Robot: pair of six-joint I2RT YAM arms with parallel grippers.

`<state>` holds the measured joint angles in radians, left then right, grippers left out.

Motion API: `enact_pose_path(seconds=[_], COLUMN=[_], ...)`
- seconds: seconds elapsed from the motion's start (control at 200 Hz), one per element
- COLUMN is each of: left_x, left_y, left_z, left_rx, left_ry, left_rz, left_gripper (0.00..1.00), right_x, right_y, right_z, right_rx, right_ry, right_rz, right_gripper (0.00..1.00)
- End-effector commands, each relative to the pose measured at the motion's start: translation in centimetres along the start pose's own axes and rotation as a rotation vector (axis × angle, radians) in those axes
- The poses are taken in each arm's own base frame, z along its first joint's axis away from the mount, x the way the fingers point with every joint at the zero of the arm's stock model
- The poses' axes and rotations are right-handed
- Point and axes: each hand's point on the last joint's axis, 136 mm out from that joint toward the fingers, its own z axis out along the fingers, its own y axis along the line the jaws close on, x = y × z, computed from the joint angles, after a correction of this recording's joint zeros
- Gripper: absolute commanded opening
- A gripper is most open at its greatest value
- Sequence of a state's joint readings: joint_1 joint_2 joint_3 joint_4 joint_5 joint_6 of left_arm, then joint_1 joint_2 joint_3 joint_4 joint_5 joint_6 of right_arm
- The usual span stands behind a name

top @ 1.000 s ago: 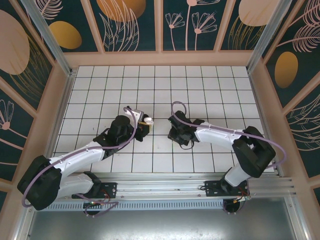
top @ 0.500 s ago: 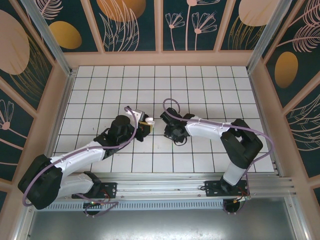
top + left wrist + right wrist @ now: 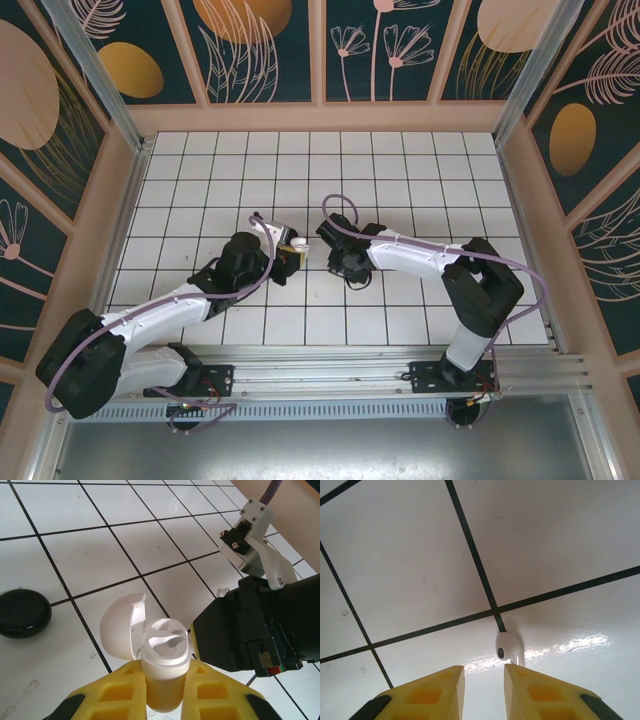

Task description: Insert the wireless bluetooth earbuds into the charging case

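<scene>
1. We find the top view bright and even. The tiled floor [image 3: 400, 180] is crisp, with only faint, soft shadows under the left arm [image 3: 170, 310] and right arm [image 3: 430, 262].
2. In the right wrist view we see a streak of glare on the glossy tile beside the white earbud [image 3: 506, 647], which is in focus.
3. In the left wrist view the charging case [image 3: 162, 655] looks sharp to us and softly, evenly lit.

Glossy white tiled table [image 3: 560, 540] — smooth plastic charging case [image 3: 161, 672], shiny white earbud [image 3: 506, 645].

White-black arms [image 3: 165, 312], purple cables [image 3: 275, 487], yellow gripper fingers [image 3: 210, 697].
</scene>
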<state>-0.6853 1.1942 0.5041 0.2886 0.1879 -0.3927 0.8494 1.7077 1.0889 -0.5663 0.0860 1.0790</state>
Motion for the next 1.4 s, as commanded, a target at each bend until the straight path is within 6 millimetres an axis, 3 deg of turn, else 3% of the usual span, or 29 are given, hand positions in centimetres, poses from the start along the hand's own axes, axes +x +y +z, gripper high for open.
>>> enact_pose_path(seconds=[0.0,0.41,0.926,1.151,1.391], left_x=[-0.6,-0.4,-0.3,-0.3,-0.9], left_y=[-0.5,-0.4,-0.4,-0.7,-2.5], left_z=[-0.3,-0.3,-0.3,-0.3,-0.3], left_rx=[0.031,0.030,0.033,0.056,0.162], left_ry=[-0.032,-0.028,-0.028,-0.037,-0.074], left_rz=[0.021,0.014,0.008,0.014,0.033], left_gripper=[0.00,0.00,0.00,0.00,0.00], right_x=[0.2,0.2,-0.4,-1.6,-3.7], right_y=[-1.7,-2.9,-2.6,-1.9,-0.1], right_z=[0.7,2.4,3.0,1.4,-3.4], right_rx=[0.065,0.120,0.156,0.181,0.198], right_ry=[0.010,0.026,0.019,-0.033,-0.179], right_rz=[-0.011,-0.031,-0.083,-0.118,-0.155], right_gripper=[0.27,0.26,0.19,0.14,0.13])
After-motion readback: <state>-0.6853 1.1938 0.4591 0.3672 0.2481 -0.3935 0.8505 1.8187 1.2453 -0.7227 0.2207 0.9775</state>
